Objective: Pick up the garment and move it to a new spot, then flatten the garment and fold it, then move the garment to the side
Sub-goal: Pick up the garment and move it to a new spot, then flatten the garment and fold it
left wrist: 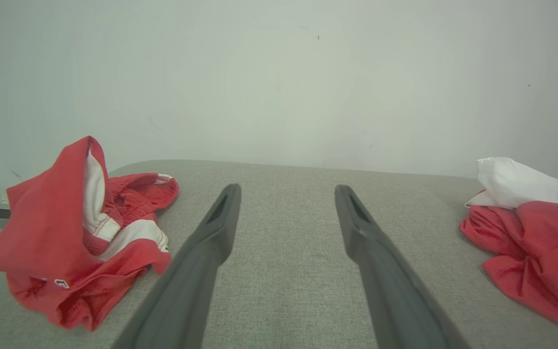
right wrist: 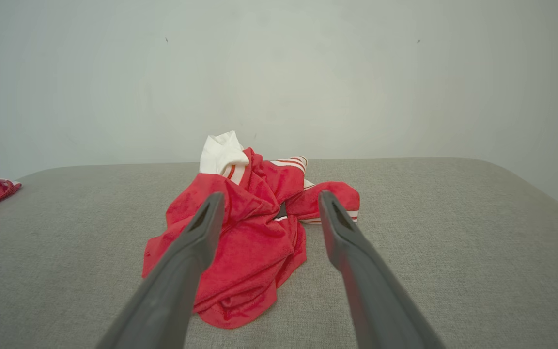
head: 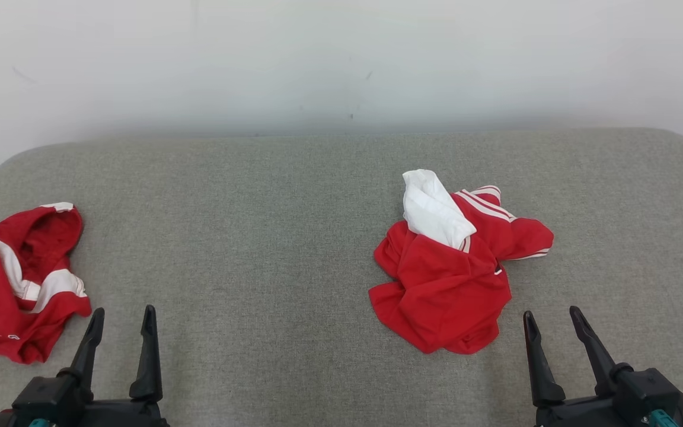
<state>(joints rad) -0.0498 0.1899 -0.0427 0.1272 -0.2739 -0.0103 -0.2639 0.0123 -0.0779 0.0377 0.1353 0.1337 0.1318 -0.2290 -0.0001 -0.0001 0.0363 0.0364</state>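
The surface [head: 270, 207] is covered in a grey, finely woven fabric and has rounded far corners; a plain pale wall [head: 341, 59] rises behind its far edge. The garment [head: 448, 284] lies crumpled right of the surface's middle, well clear of all edges: soft red fabric in loose folds, with a white panel bunched on top toward the far edge and white-striped trim on its right side. A second red garment [head: 15, 284] lies in a heap at the left edge, red with broad white bands. The left end effector [head: 125, 310] is released, its two long dark tapered fingers spread and empty above bare fabric at the near edge, just beside the second red garment. The right end effector [head: 551, 312] is likewise released and empty, near the garment's near right side without touching it. The right wrist view shows the garment's raised folds from low down, between and beyond the fingers. The left wrist view shows the mesh-like ribbed lining inside the second red garment.
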